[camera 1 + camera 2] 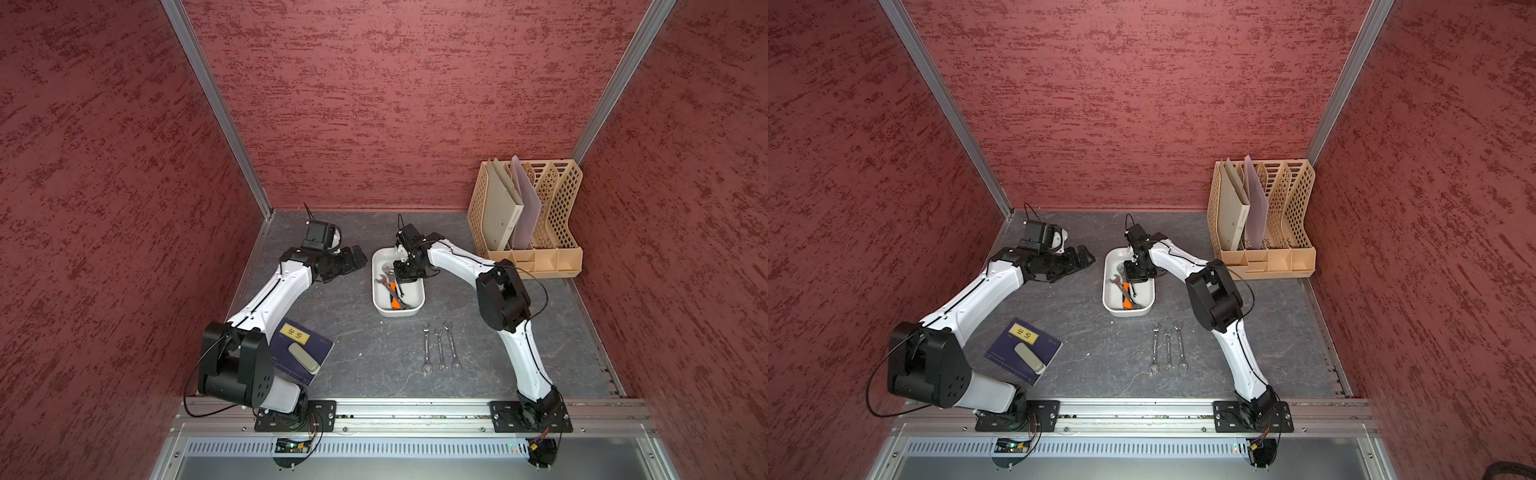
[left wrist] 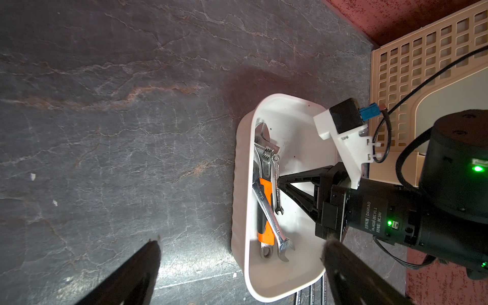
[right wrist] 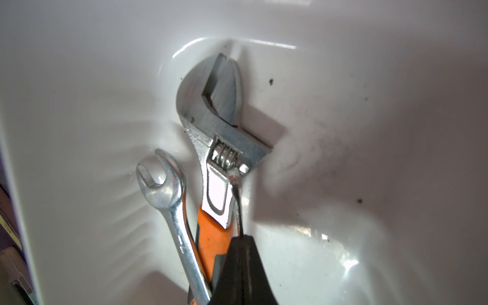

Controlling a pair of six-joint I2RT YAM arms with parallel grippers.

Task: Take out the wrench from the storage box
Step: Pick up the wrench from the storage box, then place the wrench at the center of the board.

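- Rough red plastered walls (image 1: 395, 104) enclose a dark grey, veined, stone-look tabletop (image 1: 353, 353).
- The storage box (image 1: 417, 293), a shallow glossy white plastic tub with rounded corners, sits mid-table.
- The left gripper (image 1: 359, 258) gapes wide just beside it.
- Inside lie an orange-handled adjustable wrench (image 3: 211, 148) and a chrome open-end wrench (image 3: 169, 195).
- The right gripper (image 3: 242, 241) pinches a slim steel wrench (image 2: 276, 171), which is inside the box.

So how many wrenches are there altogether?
6. Three wrenches lie side by side on the table near the storage box. Three lie inside it: the orange-handled adjustable wrench, a long wrench, and a thin wrench pinched by the right tool. More could hide beneath.
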